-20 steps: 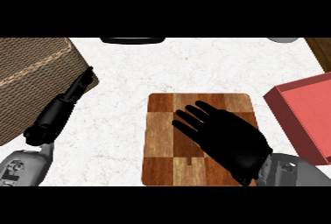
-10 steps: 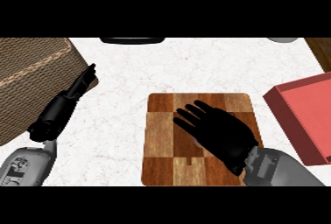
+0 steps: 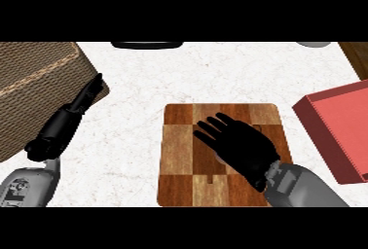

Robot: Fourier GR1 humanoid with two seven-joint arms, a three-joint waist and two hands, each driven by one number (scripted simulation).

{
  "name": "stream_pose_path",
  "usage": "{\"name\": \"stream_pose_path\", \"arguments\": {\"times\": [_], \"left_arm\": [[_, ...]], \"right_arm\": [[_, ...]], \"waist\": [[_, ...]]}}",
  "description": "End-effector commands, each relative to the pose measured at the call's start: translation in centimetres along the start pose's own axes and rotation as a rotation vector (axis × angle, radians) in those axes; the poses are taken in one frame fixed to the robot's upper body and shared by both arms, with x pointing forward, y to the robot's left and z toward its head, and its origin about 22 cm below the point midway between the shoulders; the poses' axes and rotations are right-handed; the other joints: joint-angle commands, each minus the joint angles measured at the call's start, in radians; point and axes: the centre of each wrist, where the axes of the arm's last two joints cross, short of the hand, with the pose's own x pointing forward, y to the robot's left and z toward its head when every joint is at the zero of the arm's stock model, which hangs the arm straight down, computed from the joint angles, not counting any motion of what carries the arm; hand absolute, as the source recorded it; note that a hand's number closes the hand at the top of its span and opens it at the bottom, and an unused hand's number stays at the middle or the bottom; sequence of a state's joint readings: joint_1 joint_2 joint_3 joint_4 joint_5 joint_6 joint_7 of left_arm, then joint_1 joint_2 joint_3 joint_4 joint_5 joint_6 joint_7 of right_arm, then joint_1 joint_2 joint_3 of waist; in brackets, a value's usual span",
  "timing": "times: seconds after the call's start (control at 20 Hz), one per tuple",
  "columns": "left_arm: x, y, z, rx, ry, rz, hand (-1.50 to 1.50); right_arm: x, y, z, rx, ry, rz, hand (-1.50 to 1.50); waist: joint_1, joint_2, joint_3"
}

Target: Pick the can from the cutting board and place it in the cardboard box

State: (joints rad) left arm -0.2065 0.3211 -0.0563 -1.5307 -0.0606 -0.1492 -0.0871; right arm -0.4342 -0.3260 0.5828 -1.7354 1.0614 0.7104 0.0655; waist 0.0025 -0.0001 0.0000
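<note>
My right hand [image 3: 241, 146] looks like matt black plastic or rubber, and so does my left hand [image 3: 68, 119]; neither shows any shine. Both forearms are smooth grey, like painted metal or hard plastic. The cutting board [image 3: 179, 160] under my right hand is wood, a checker of light and dark blocks with visible grain and a soft satin finish. The counter [image 3: 215, 73] is white stone with faint mottling, smooth and matt. The basket is brown, rough-looking wicker. The red box [image 3: 341, 131] has flat, even, matt sides.
</note>
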Motion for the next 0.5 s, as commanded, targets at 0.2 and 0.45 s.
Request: {"name": "stream_pose_path", "arguments": {"times": [0.2, 0.45], "left_arm": [[0.3, -0.3, -1.9, 0.005, -0.01, 0.001, 0.0], [-1.8, -0.2, 0.6, -0.001, -0.008, 0.016, 0.0]], "right_arm": [[-2.2, 1.4, -1.9, 0.004, 0.034, -0.01, -1.5], [-3.4, 3.4, -3.5, 0.048, -0.015, 0.003, -1.5]], "waist": [[-0.002, 0.001, 0.0], [0.003, 0.002, 0.0]]}}
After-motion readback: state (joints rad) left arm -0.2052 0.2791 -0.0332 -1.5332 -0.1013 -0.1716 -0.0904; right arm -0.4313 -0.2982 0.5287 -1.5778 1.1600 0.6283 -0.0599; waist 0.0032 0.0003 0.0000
